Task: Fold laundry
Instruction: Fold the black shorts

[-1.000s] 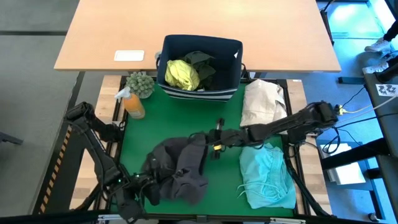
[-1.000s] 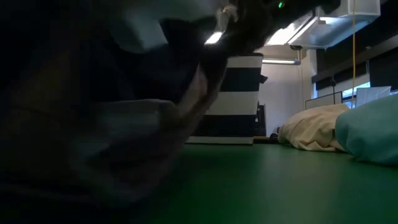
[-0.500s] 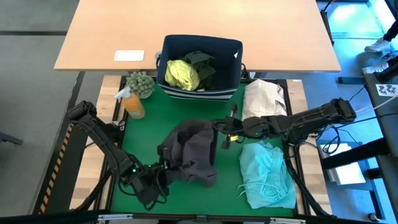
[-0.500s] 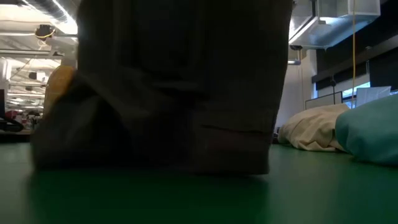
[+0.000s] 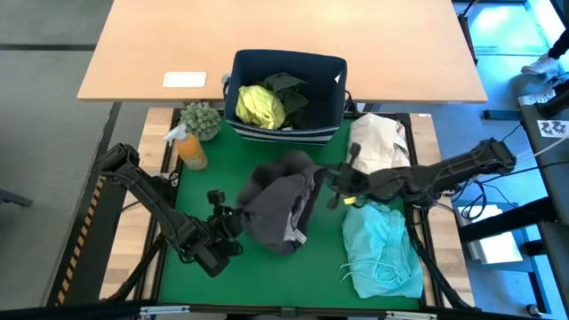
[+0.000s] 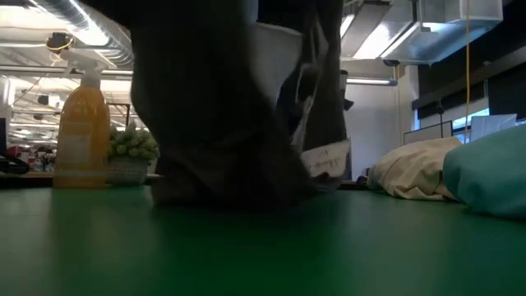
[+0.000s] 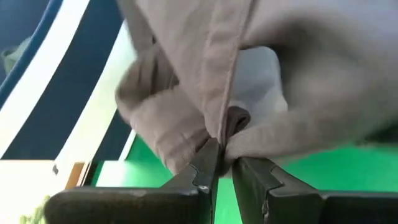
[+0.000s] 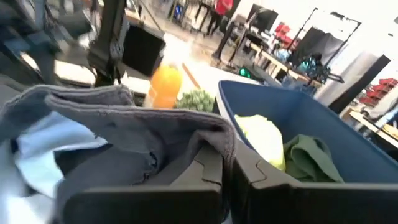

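Charcoal garment (image 5: 283, 207) is hanging bunched at the centre of the high view, above the green mat (image 5: 204, 191), and is being held from two sides. At its lower left, the left gripper (image 5: 233, 220) is pinching a fold of the cloth; the left wrist view is showing its fingers (image 7: 208, 163) closed on that fold. At its right edge, the right gripper (image 5: 325, 182) is clamping the hem, with its fingers (image 8: 208, 163) pressed together over grey fabric in the right wrist view. In the low view the garment (image 6: 238, 107) is probably brushing the mat, though the dark shape makes that hard to judge. A turquoise garment (image 5: 382, 249) is lying at the lower right, and a yellow-green shirt (image 5: 259, 105) is sitting in the navy bin (image 5: 289, 132) at upper centre.
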Robot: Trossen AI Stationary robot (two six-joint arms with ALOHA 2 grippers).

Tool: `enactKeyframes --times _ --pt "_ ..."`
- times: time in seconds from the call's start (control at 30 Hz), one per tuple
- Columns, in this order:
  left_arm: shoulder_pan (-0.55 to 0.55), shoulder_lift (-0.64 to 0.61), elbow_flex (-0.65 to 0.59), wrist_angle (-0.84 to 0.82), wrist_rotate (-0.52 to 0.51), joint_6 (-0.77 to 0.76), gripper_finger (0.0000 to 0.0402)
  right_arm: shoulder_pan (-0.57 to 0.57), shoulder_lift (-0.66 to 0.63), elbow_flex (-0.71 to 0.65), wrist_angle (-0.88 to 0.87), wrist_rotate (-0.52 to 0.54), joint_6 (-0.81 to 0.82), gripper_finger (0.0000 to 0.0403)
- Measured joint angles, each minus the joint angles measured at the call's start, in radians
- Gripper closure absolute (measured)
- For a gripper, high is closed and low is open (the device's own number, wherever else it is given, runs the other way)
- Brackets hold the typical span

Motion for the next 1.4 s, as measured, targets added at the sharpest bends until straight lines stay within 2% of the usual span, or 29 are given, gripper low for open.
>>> enactKeyframes --times 0.07,0.23,0.33,0.47,0.6,0.77,0.9,1.0,1.13,1.27,1.33,1.4 --pt "-0.001 0.000 -0.001 0.012 -0.025 -0.017 0.0365 0.015 -0.014 0.000 0.005 0.000 0.001 0.0402" --pt "-0.038 0.000 0.045 0.117 -0.153 0.152 0.0365 0.051 -0.019 0.000 0.004 0.001 0.001 0.0403" --pt "-0.057 0.000 0.082 0.106 -0.218 0.180 0.0365 0.053 -0.019 0.000 0.003 0.000 0.014 0.0403" --pt "-0.057 0.000 0.126 0.089 -0.229 0.182 0.0357 0.051 -0.019 0.000 -0.003 -0.028 0.032 0.0403" --pt "-0.047 0.000 0.149 0.089 -0.202 0.206 0.0318 0.051 -0.013 0.001 -0.001 -0.038 0.033 0.0403" --pt "-0.012 0.000 0.154 0.035 -0.197 0.200 0.0246 0.051 -0.001 0.001 -0.002 -0.044 0.040 0.0403" --pt "0.025 0.000 0.154 -0.046 -0.205 0.113 0.0199 0.051 0.011 0.001 -0.007 -0.050 0.067 0.0403" --pt "0.047 0.000 0.154 -0.107 -0.215 0.039 0.0178 0.051 0.019 0.001 -0.010 -0.018 0.110 0.0403" --pt "0.077 0.000 0.154 -0.271 -0.174 -0.126 0.0169 0.051 0.028 0.001 -0.012 0.011 0.114 0.0403" --pt "0.111 0.000 0.154 -0.398 -0.038 -0.305 0.0168 0.051 0.033 0.001 -0.015 0.019 0.121 0.0403" --pt "0.119 0.000 0.154 -0.398 0.024 -0.317 0.0168 0.051 0.035 0.001 -0.023 0.032 0.131 0.0403" --pt "0.122 0.000 0.154 -0.397 0.052 -0.251 0.0168 0.051 0.042 0.001 -0.032 0.038 0.133 0.0403"
